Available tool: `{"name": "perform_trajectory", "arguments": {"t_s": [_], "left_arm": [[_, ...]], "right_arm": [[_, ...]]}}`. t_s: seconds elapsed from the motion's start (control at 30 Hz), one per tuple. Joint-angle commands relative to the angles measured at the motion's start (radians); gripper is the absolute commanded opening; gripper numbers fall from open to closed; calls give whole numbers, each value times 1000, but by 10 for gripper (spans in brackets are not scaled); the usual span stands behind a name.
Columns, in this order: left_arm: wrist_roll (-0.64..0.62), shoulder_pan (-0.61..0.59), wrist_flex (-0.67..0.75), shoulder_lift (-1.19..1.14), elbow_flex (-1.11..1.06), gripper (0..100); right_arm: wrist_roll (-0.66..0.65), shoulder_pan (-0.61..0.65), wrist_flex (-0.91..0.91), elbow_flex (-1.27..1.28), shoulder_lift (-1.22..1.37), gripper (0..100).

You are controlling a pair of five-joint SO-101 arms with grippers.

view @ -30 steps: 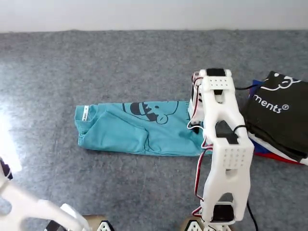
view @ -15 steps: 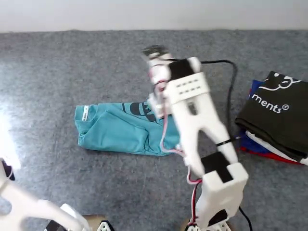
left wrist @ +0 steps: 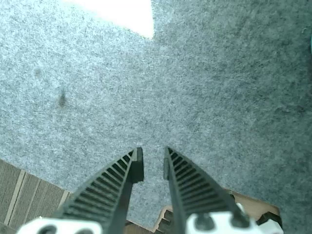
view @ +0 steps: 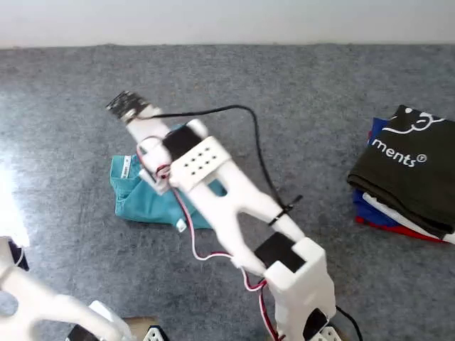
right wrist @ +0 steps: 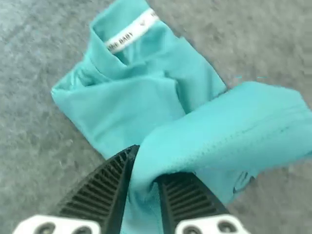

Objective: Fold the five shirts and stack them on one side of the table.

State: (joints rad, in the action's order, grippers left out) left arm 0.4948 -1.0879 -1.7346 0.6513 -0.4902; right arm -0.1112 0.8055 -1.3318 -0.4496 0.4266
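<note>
Teal shirt [view: 135, 195] lies left of the table's [view: 320, 99] centre. The right gripper [right wrist: 146, 168], clamped on its hem end, has swung that end across toward the collar. Left gripper [left wrist: 152, 158] hangs slightly parted and empty by the front left corner. Stack [view: 409, 174] unmoved at the right edge.

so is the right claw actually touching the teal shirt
Touching. The right wrist view shows the right claw shut on a raised fold of the teal shirt, with cloth pinched between the jaws.
</note>
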Motion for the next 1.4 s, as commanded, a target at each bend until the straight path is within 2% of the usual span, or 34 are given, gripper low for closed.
{"name": "perform_trajectory", "arguments": {"t_s": [0.0,0.1,0.33,0.53,0.7,0.8,0.87,0.97,1.07,1.17,1.37], "left_arm": [[2,-5,5,23,2,80],[2,-5,5,23,2,80],[2,-3,5,23,2,80],[2,-3,5,23,2,80],[2,-3,5,23,2,80],[2,-3,5,23,2,80],[2,-3,5,23,2,80],[2,-3,5,23,2,80],[2,-3,5,23,2,80],[2,-3,5,23,2,80],[2,-5,5,23,2,80]], "right_arm": [[-11,30,77,-28,12,11],[-11,45,113,-28,25,21],[-5,68,208,-28,25,168],[-9,120,259,-29,16,189],[-9,85,145,-101,25,180],[-18,21,54,-123,25,86],[-89,-30,8,-118,30,8],[-207,-93,-36,-106,82,24],[-250,-124,-33,-129,156,9],[-270,-93,-30,-199,249,10],[-272,87,-28,-485,449,10]]}}
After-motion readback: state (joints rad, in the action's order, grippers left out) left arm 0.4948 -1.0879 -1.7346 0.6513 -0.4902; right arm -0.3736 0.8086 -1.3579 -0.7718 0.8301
